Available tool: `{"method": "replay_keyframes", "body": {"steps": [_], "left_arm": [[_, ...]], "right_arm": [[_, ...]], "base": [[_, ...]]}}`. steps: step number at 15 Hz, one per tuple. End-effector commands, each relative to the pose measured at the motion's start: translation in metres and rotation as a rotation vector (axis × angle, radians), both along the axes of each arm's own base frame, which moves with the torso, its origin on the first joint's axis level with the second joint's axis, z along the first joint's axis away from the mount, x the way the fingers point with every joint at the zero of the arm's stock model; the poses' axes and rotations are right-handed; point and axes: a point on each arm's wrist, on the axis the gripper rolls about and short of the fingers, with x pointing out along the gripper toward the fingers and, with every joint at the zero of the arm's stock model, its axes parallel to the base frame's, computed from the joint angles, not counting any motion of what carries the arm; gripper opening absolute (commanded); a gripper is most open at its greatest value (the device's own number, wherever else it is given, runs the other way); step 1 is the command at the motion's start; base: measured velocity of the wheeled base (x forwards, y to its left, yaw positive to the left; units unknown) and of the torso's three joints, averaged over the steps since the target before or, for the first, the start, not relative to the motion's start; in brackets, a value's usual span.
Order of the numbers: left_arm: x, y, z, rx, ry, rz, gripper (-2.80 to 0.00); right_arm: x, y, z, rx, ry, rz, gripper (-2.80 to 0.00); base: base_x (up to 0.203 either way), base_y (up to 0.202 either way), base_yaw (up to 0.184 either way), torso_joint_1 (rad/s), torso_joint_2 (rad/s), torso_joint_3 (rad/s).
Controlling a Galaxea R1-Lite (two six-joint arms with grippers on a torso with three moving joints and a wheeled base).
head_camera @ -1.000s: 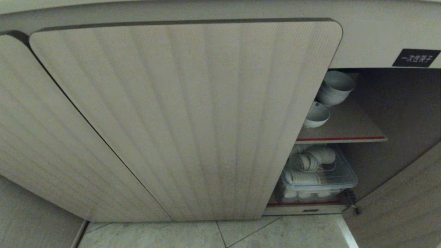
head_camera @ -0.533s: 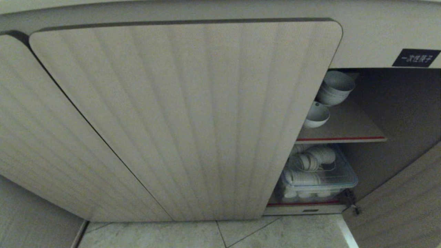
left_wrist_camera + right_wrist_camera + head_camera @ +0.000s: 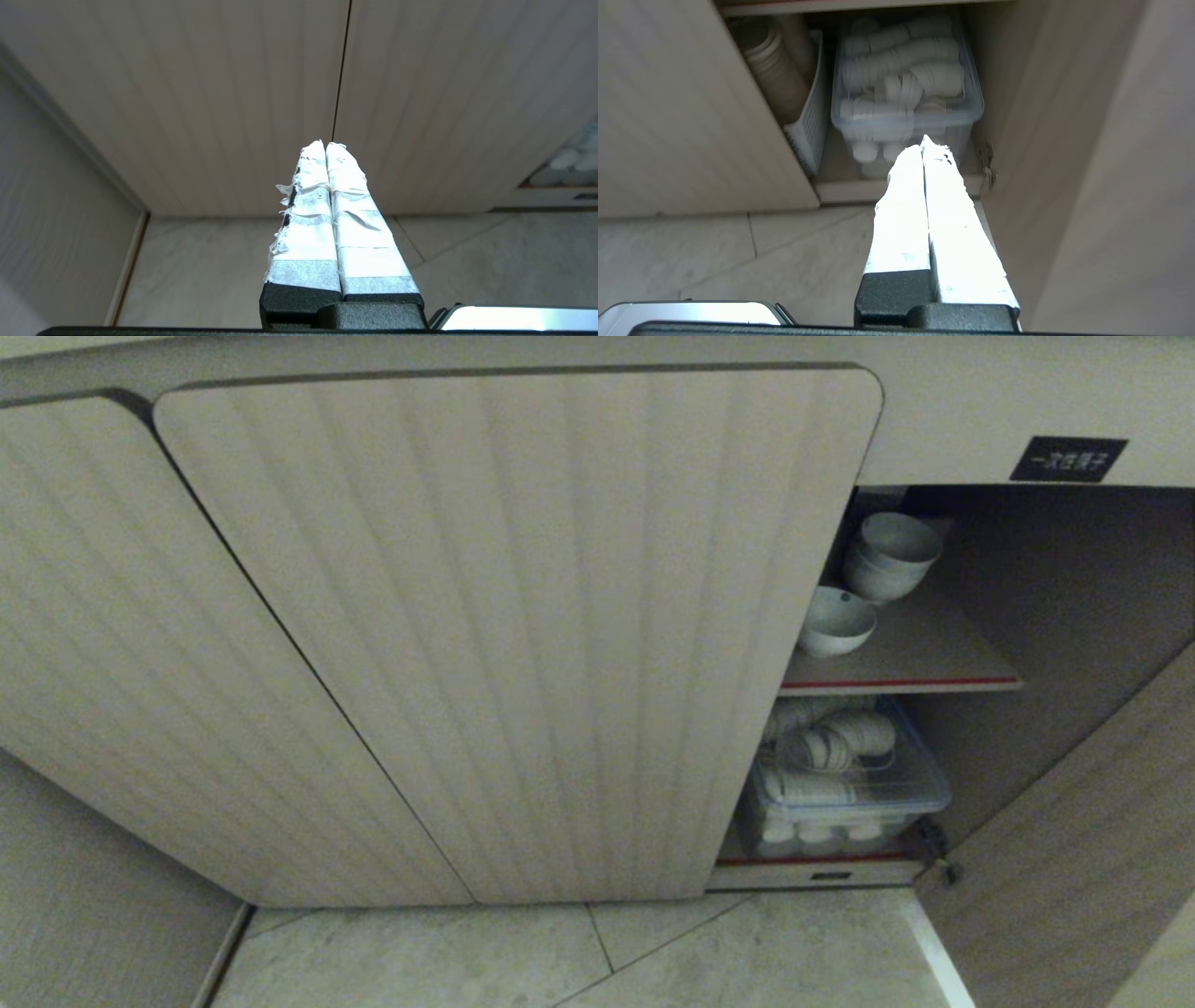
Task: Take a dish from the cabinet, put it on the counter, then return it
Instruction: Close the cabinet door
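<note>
The cabinet fills the head view, its left fluted doors closed and its right compartment open. The dish, a small white bowl, sits alone on the red-edged upper shelf, in front of a stack of similar bowls. The counter is out of view. Neither gripper shows in the head view. My left gripper is shut and empty, low, facing the closed doors. My right gripper is also shut and empty, pointing at the lower compartment.
A clear plastic bin of white cups fills the lower compartment, with a white slatted basket beside it. The opened door swings out on the right. A black label sits above the opening. Tiled floor lies below.
The whole head view has shifted, with the cabinet now sitting higher and further left in it, so the camera has moved. No bowl or door has moved.
</note>
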Motion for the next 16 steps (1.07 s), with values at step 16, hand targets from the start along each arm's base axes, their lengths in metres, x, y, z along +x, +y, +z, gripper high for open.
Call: {"method": "replay_keyframes", "body": {"steps": [16], "left_arm": [[0.0, 0.0, 0.0, -0.001, -0.001, 0.0, -2.8]], "right_arm": [[0.0001, 0.0, 0.0, 0.0, 0.001, 0.0, -2.8]], "base": [[-0.194, 0.0, 0.0, 0.002, 0.0, 0.003]]}}
